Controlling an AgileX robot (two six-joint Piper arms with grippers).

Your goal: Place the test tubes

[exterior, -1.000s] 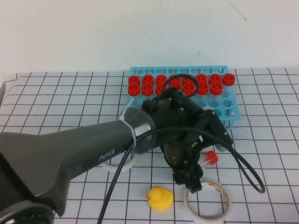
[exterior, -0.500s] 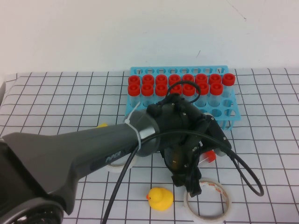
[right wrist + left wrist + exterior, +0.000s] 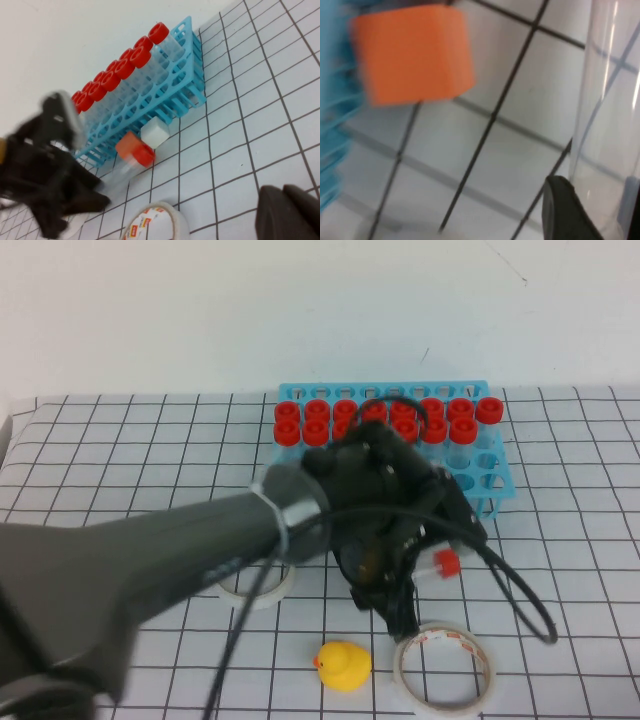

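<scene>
The step in hand looks like the pick-up of the one loose test tube (image 3: 447,562). It lies on its side on the counter, just in front of the near side of the blue rack (image 3: 493,483), which stands toward the counter's far edge, right of the middle. The left pincer (image 3: 405,598) is down over the tube with the red cap and part of the clear glass poking out beside it. From the wrist, one dark finger (image 3: 560,210) sits against the clear glass, so I judge the pincer clenched on the tube's body, though I can't say how firm the hold is. An orange block (image 3: 412,52) and a white block (image 3: 155,134) sit by the rack's near side, close to the cap.

The right pincer (image 3: 285,212) is clenched on nothing and waits over the counter's right side, well apart from the rack.

The far rows hold the racked tubes (image 3: 375,420); the near rows show open holes. Next, I'd say, the tube must be lifted clear, turned upright with the cap on top, carried over an open hole and lowered straight, without knocking its neighbours. A yellow duck (image 3: 343,665) and a tape roll (image 3: 445,670) lie near the counter's near edge, out of that path.
</scene>
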